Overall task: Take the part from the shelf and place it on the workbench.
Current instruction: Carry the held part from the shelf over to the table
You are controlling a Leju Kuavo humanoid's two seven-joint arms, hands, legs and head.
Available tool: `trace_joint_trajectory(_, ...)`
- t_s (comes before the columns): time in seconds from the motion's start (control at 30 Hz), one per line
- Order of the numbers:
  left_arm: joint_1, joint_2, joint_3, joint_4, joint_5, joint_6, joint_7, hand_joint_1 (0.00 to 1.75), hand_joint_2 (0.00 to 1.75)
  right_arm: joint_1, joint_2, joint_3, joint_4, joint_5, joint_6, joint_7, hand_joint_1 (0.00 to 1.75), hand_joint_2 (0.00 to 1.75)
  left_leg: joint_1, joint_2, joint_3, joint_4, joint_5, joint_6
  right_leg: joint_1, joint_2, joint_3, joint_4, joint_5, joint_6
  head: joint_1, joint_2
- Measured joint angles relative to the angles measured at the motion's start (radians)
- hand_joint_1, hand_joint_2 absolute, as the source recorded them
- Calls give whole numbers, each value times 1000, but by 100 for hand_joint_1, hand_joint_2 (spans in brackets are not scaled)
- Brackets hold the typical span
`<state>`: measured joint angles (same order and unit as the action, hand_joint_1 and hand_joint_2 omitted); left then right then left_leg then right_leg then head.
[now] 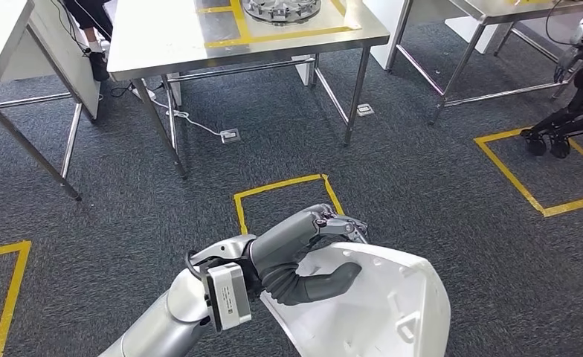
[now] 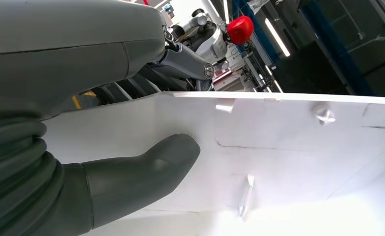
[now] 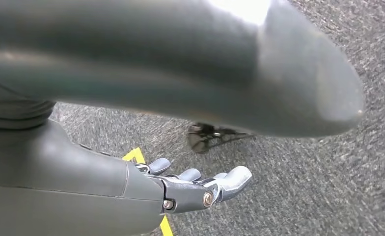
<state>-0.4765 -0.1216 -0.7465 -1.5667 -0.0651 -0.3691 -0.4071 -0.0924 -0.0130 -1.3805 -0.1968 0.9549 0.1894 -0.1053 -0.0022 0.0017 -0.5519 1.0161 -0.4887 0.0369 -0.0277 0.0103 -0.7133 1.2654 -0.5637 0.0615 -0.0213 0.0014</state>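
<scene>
The left hand (image 1: 303,256) holds the white part (image 1: 378,305) low in front of the robot, above the grey carpet (image 1: 422,178). The thick thumb (image 2: 146,172) lies flat on the inner face of the part, and the darker fingers (image 1: 344,223) reach over its upper edge, so the edge is pinched between them. The part is a large, curved shell with small raised clips on its surface.

The right hand (image 3: 200,189) holds nothing; its fingers are stretched out and a little apart, over the carpet and a piece of yellow floor tape (image 3: 136,156).

Further ahead stands a steel bench (image 1: 162,37) with yellow tape on its top and a round metal piece (image 1: 281,9) at the far edge. A yellow tape square (image 1: 281,186) is on the carpet between the bench and the part. Another robot (image 1: 571,104) stands at the right.
</scene>
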Motion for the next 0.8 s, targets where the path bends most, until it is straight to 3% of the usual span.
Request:
trace_joint_trajectory(0.07,0,-1,0,0,-2,0,3,175,175,2,0,1,0,7,4,1,0,0,0,3,20,2,-19,-7,0,-10,50,-134,86,-1,1,0)
trace_joint_trajectory(0.1,-1,-1,0,0,-3,0,5,175,175,1,0,2,0,10,6,2,0,0,-2,4,26,4,-29,-12,2,-14,74,-189,110,-8,2,0)
trace_joint_trajectory(0.17,-1,-2,0,-2,-5,1,9,175,175,0,0,4,0,16,9,4,0,0,-8,5,33,3,-44,-23,6,-17,96,-234,113,-25,3,0)
trace_joint_trajectory(0.27,-2,-2,0,-7,-7,1,13,175,175,1,1,8,0,27,13,9,0,0,-7,6,43,7,-60,-38,4,-12,107,-238,101,-48,0,0)
trace_joint_trajectory(0.33,-3,-1,0,-8,-7,2,14,175,175,1,1,11,0,30,14,20,0,0,-4,5,10,85,-95,-49,1,-10,123,-241,91,-60,-4,0)
trace_joint_trajectory(0.4,0,1,0,-8,-7,2,14,175,175,1,1,12,0,31,12,33,0,0,-2,4,-76,228,-143,-56,2,-8,139,-241,76,-67,-7,0)
trace_joint_trajectory(0.43,2,2,0,-7,-7,2,14,175,175,2,1,12,0,31,10,41,0,0,-1,4,-117,284,-151,-56,3,-6,147,-241,68,-67,-8,0)
trace_joint_trajectory(0.47,4,2,0,-7,-7,2,14,175,175,2,1,12,0,32,9,47,0,0,-1,4,-144,305,-137,-55,4,-4,158,-241,59,-67,-8,0)
trace_joint_trajectory(0.5,5,3,0,-7,-7,2,14,175,175,3,1,13,0,33,8,51,0,0,-2,3,-152,287,-100,-51,5,-1,172,-241,49,-66,-8,0)
trace_joint_trajectory(0.57,4,3,0,-7,-7,2,14,175,175,2,2,14,0,38,5,62,0,0,-5,1,-124,160,9,-37,6,3,199,-242,28,-63,-9,0)
trace_joint_trajectory(0.6,4,3,0,-7,-7,2,14,175,175,1,3,16,0,41,2,68,0,0,-7,-1,-103,96,44,-29,8,6,210,-242,17,-59,-9,0)
trace_joint_trajectory(0.67,4,2,0,-7,-7,1,15,175,175,0,6,20,0,44,-4,80,0,0,-12,-4,-77,30,60,-19,9,8,224,-245,4,-47,-9,0)
trace_joint_trajectory(0.77,3,-1,0,-9,-8,0,16,175,175,-1,7,27,0,49,-9,91,0,0,-9,-6,-55,11,45,-6,8,4,235,-233,7,-31,-9,0)
trace_joint_trajectory(0.8,2,-2,0,-9,-8,0,16,175,175,-2,8,28,0,50,-9,93,0,0,-7,-6,-44,6,42,-1,7,2,223,-208,5,-28,-8,0)
